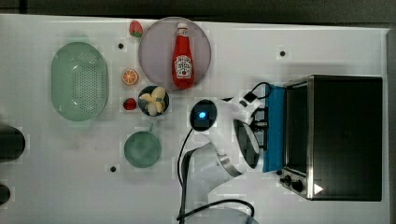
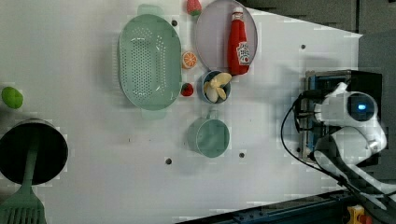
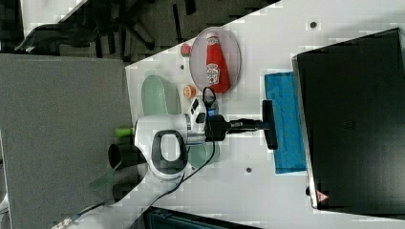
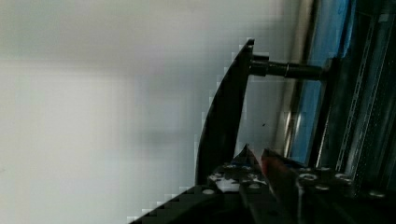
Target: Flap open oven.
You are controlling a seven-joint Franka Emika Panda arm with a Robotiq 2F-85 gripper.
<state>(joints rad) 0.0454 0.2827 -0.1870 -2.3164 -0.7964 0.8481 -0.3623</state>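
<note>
The oven (image 1: 345,135) (image 3: 353,119) stands at the top view's right, black on top with a silver frame and black knobs (image 1: 292,181). Its blue glass door (image 1: 275,126) (image 3: 286,138) hangs partly flapped down toward the table. My gripper (image 1: 264,123) (image 3: 261,125) (image 4: 259,158) is at the door's black bar handle (image 3: 270,124) (image 4: 224,121). In the wrist view the fingertips sit close together in the gap between the handle and the glass, with nothing clamped between them. In the left view the arm covers most of the oven (image 2: 369,81).
A ketchup bottle (image 1: 182,56) lies on a grey plate (image 1: 154,56). A green colander (image 1: 79,79), a green cup (image 1: 142,148), a bowl of banana pieces (image 1: 154,100), strawberries and an orange slice (image 1: 130,77) are on the table's other side. A black pot (image 2: 30,151) holds a spatula.
</note>
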